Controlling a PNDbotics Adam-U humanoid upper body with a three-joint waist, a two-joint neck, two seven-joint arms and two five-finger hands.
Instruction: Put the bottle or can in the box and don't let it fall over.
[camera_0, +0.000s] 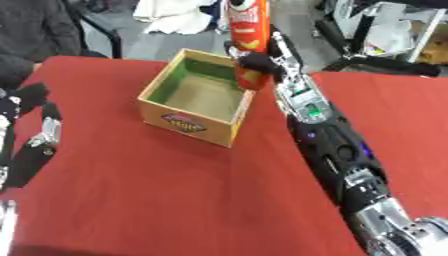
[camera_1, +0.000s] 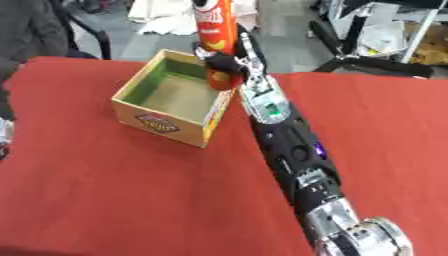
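Above the box's (camera_0: 194, 97) far corner, the right hand (camera_0: 259, 64) grips a tall red can (camera_0: 248, 35) — clipping the rim could topple it; left hand (camera_0: 35, 135) rests open.

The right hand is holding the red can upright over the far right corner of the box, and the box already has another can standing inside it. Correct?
Not quite. The box is empty: the left eye view shows only its bare green inside. The rest holds: the right hand grips the red can upright over the far right corner.
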